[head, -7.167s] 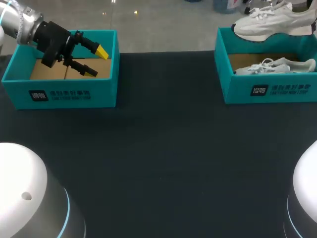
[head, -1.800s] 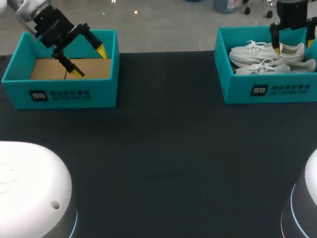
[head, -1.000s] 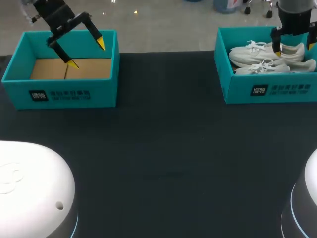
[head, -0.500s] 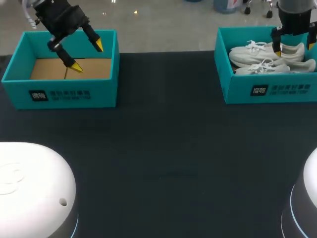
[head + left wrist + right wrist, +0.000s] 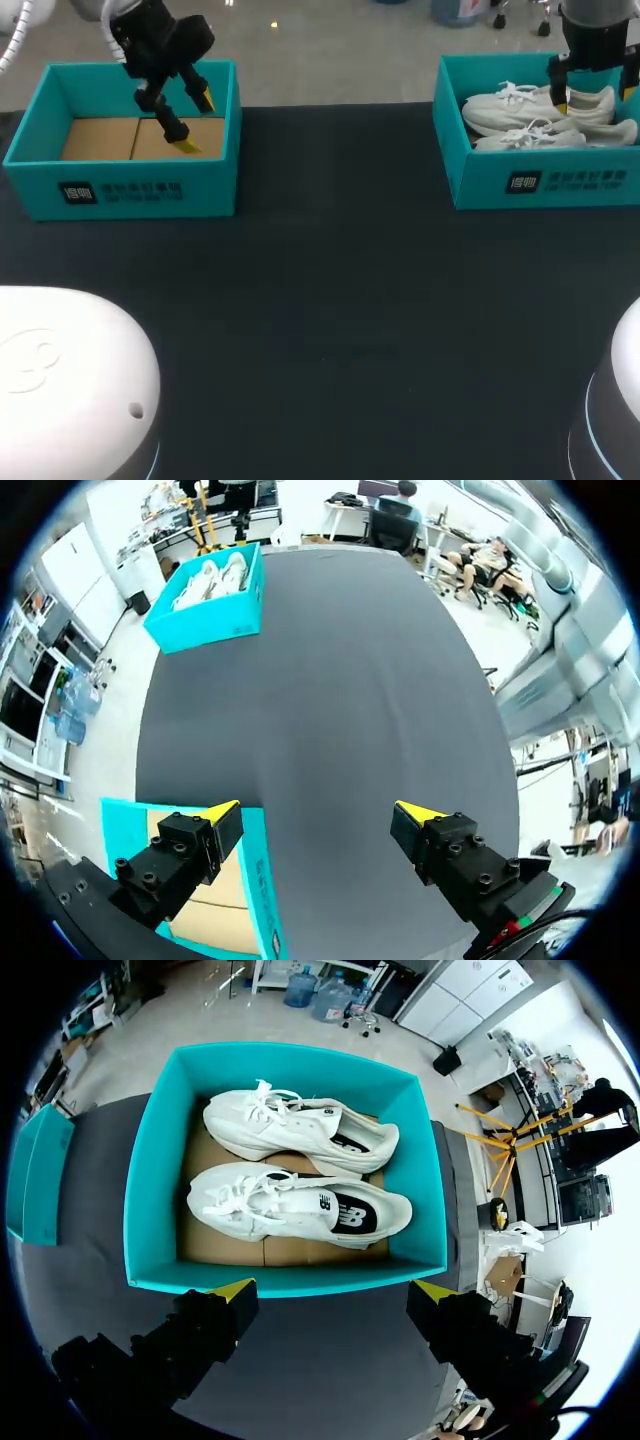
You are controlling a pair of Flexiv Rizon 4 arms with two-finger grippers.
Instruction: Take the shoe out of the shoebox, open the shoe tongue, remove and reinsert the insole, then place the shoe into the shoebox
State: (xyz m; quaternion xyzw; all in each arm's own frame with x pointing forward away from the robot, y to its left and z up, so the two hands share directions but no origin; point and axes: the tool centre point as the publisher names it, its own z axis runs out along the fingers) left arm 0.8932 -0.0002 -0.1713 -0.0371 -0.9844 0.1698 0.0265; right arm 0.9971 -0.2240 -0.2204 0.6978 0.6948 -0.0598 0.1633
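Two white shoes lie side by side in the teal shoebox (image 5: pixel 540 182) at the table's far right, one (image 5: pixel 505 106) behind the other (image 5: pixel 530 138). My right gripper (image 5: pixel 595 95) hangs open just above them, holding nothing. In the right wrist view its open fingers (image 5: pixel 335 1288) stand over the box's near wall (image 5: pixel 280 1278), with both shoes (image 5: pixel 300 1135) (image 5: pixel 290 1210) ahead in the box. My left gripper (image 5: pixel 196 123) is open over the right end of the second teal box (image 5: pixel 120 190) at the far left, which holds no shoe.
The left wrist view has the open left gripper (image 5: pixel 318 810) with one finger over the teal box's corner (image 5: pixel 255 880). Dark tabletop (image 5: pixel 330 710) stretches ahead to the shoebox (image 5: pixel 205 605). Dark cloth (image 5: pixel 340 300) covers the table between the boxes.
My left gripper has stayed over its box and turned, staying open. The right gripper has moved over its box and opened, letting go of a shoe.
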